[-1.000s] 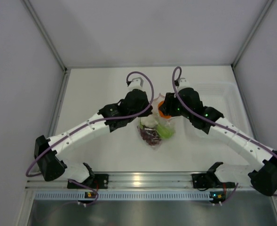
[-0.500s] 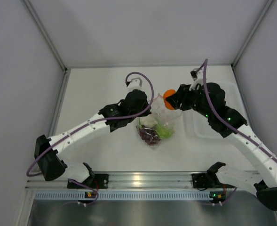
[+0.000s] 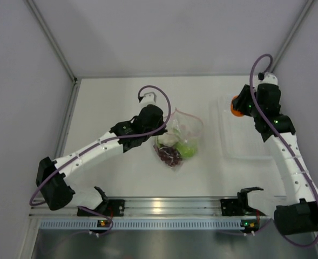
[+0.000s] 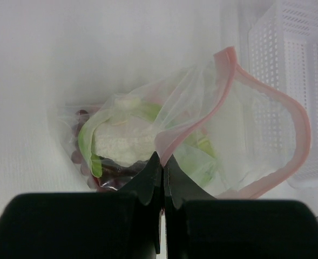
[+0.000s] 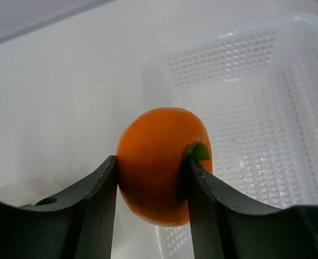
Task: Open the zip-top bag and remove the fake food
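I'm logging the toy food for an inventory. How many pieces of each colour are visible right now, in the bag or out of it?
Orange fruit, held in the right hand: 1
Dark purple-red grapes, in the zip-top bag: 1
Green piece, in the bag: 1
White and pale green leafy vegetable, in the bag: 1
Total: 4

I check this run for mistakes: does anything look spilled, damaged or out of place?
Nothing stands out. The left end effector pinches the pink rim of the open zip-top bag, toy food inside; the right end effector grips the orange fruit near the tray. Nothing spilled.
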